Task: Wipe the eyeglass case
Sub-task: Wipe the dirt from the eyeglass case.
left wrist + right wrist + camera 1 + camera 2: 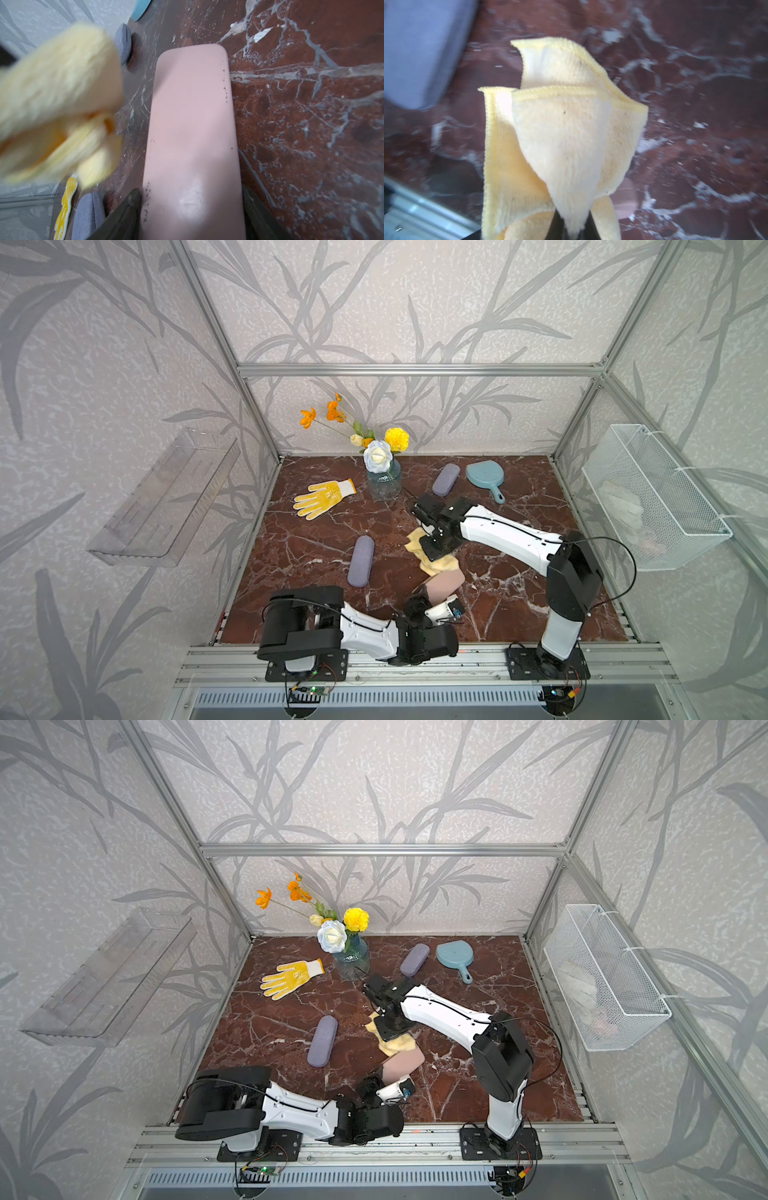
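Partly hidden, pink case [191,135] gripped by left pincer [190,196], right pincer [571,227] clenching blurred cloth [58,99].

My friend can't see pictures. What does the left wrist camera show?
A pink eyeglass case, dotted with dark specks, is held by the left tool, with a red marble table behind. A blurry yellow cloth hangs close by.

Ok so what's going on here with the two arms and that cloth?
The left gripper has its fingers on either side of one end of a pink eyeglass case, holding it steady. The right gripper is shut on a yellow cloth that hangs close beside the case. Whether the cloth touches the case is unclear. Dark specks show along the case's edges, so the wiping looks unfinished.
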`<state>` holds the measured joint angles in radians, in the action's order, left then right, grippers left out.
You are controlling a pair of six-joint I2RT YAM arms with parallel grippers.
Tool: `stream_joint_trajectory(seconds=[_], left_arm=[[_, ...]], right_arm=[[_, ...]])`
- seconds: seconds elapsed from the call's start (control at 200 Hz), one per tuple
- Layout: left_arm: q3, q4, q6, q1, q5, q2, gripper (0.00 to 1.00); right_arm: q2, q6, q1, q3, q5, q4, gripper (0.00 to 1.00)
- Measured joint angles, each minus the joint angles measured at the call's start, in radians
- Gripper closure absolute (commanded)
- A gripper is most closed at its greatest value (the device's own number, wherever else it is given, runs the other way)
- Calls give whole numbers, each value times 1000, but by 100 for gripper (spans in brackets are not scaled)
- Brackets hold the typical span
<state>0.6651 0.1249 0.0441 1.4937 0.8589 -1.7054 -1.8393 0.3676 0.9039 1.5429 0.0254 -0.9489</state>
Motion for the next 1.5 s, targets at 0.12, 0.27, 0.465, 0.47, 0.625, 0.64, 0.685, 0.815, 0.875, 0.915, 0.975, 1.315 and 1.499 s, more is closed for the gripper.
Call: stream_joint_trajectory(seconds=[0.12, 0.27, 0.465, 0.47, 0.625, 0.64, 0.685, 0.815, 0.875, 0.915, 0.975, 1.315, 1.499], left_arm=[[0, -24, 0, 0, 23, 0, 85], [2, -32, 12, 3, 24, -5, 86], [16, -16, 7, 12, -15, -6, 86], [16, -16, 7, 12, -15, -6, 86], [17, -28, 3, 11, 8, -7, 86], [16, -32, 4, 10, 13, -7, 86], [17, -38, 3, 6, 23, -7, 86], [16, -50, 4, 2, 37, -8, 86], [17, -51, 4, 2, 40, -8, 86], [17, -51, 4, 2, 41, -10, 86], [17, -51, 5, 2, 45, -12, 86], [-7, -3, 3, -7, 5, 0, 87], [-44, 47, -31, -46, -82, 46, 87]], right_arm=[[-8, 37, 44, -80, 151, 72, 100], [3, 69, -43, -240, 265, 204, 100], [63, 51, -252, -367, 147, 242, 100], [64, 50, -254, -367, 142, 240, 100], [78, 21, -290, -322, -155, 90, 100], [78, 18, -285, -312, -182, 69, 100], [78, 7, -255, -275, -230, 26, 100], [76, -7, -101, -111, -240, -19, 100], [76, 2, -36, -73, -146, 13, 100], [76, 14, -5, -79, -61, 57, 100], [74, 43, 14, -135, 80, 130, 100], [53, 32, -298, -359, 229, 283, 100], [60, -62, -348, -344, -58, 169, 100]])
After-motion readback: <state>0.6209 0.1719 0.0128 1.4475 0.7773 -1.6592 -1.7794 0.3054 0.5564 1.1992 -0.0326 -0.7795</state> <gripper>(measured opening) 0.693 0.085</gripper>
